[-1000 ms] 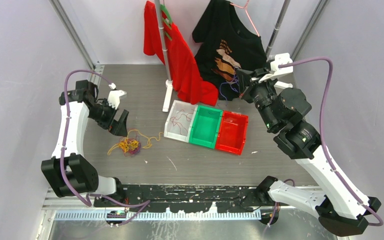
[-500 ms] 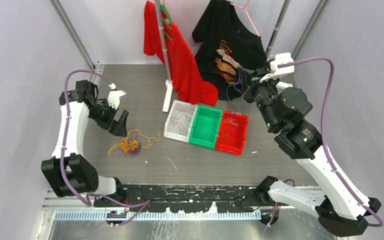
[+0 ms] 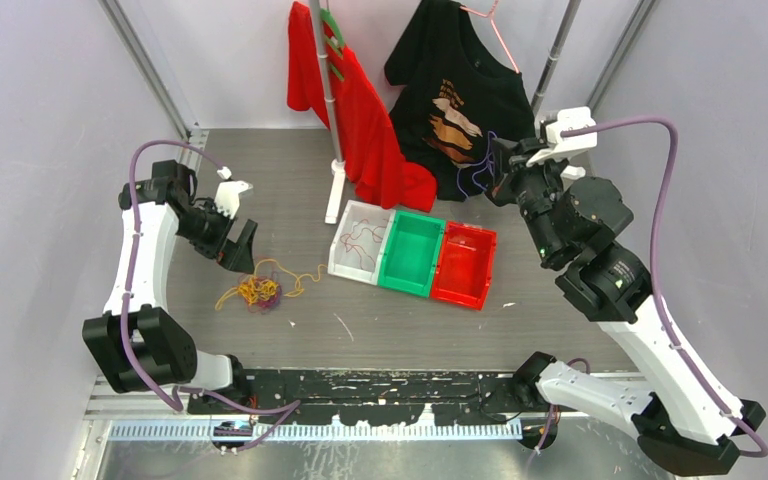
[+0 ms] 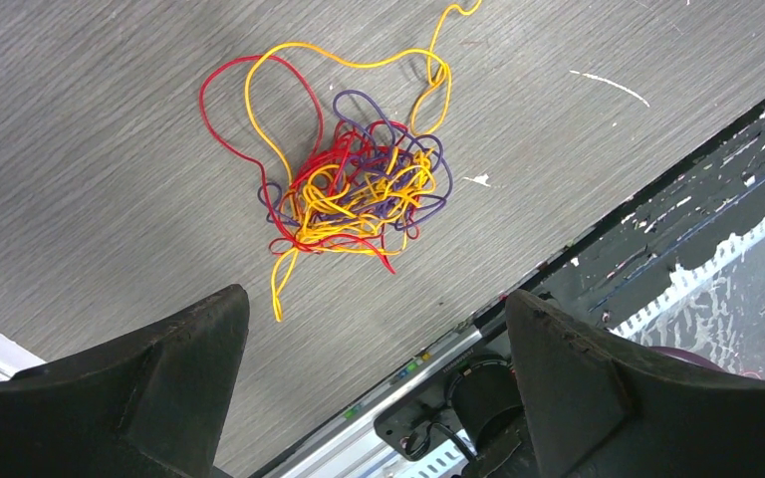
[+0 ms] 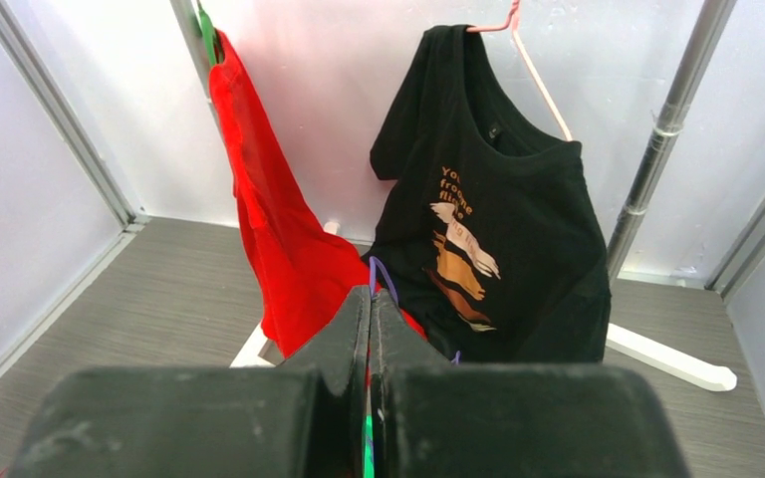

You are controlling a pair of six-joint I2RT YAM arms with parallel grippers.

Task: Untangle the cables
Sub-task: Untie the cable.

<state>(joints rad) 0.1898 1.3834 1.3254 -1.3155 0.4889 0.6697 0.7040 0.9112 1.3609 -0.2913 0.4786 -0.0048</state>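
Nearest me, left of the bins (image 3: pixel 390 245), the tangle (image 4: pixel 359 194) of red, yellow and purple cables lies on the table (image 4: pixel 90 129). It is a tight knot with a few loose loops trailing off it. My left gripper (image 4: pixel 374 297) hangs over it with the jaws spread wide and nothing in them; in the wrist view the knot sits between the fingers, lower down. I judge the bulk of the job is left, since that knot has many strands wound together.

In the bins, the white bin (image 3: pixel 338 240) at the left end has some red cables (image 3: pixel 360 240) lying in it, clear of the knot, so that much looks done. In the green bin (image 3: pixel 412 250) and red bin (image 3: pixel 465 265) I cannot make out any cable for sure.

Beyond the bins' right end, my right gripper (image 5: pixel 370 299) is raised in front of the black shirt (image 5: pixel 518 199). Its jaws are pressed shut on a purple cable (image 5: pixel 385 277) that loops past the fingertips. I take that as one strand pulled free and not yet dropped off. My guess is a few are out, one is in hand, and most are knotted.
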